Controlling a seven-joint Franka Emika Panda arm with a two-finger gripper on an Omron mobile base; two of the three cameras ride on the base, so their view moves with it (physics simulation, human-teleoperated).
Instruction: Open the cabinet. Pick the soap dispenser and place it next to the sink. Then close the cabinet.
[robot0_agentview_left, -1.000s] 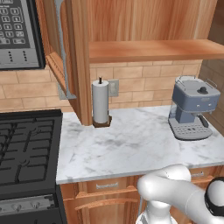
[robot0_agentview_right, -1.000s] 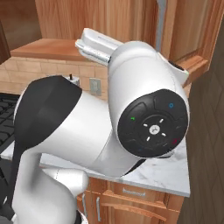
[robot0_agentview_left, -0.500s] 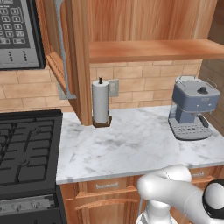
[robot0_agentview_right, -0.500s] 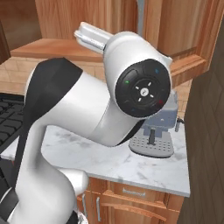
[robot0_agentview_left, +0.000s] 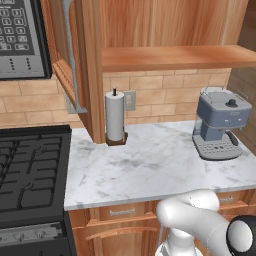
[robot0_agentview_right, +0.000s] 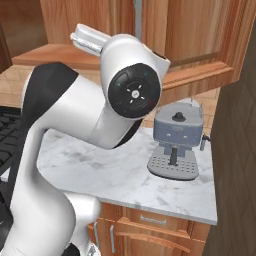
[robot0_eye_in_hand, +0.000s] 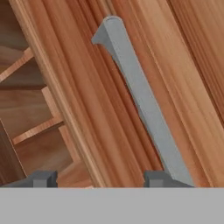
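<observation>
Gripper (robot0_eye_in_hand: 99, 179) wide, empty, at the cabinet (robot0_eye_in_hand: 87, 109) door handle (robot0_eye_in_hand: 140, 96). Risk: off-centre fingers slip past the bar when closing.

White marble counter (robot0_agentview_left: 150, 170), paper towel roll (robot0_agentview_left: 114, 118) at back left, coffee machine (robot0_agentview_left: 220, 122) at right

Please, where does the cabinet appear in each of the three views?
Left base view: the cabinet runs across the top, with its shelf floor above the counter and one door open at the left.
Right base view: across the top.
Hand view: a door, close up, with its silver handle.
Shared landmark: the coffee machine, below the cabinet in both base views.
</observation>
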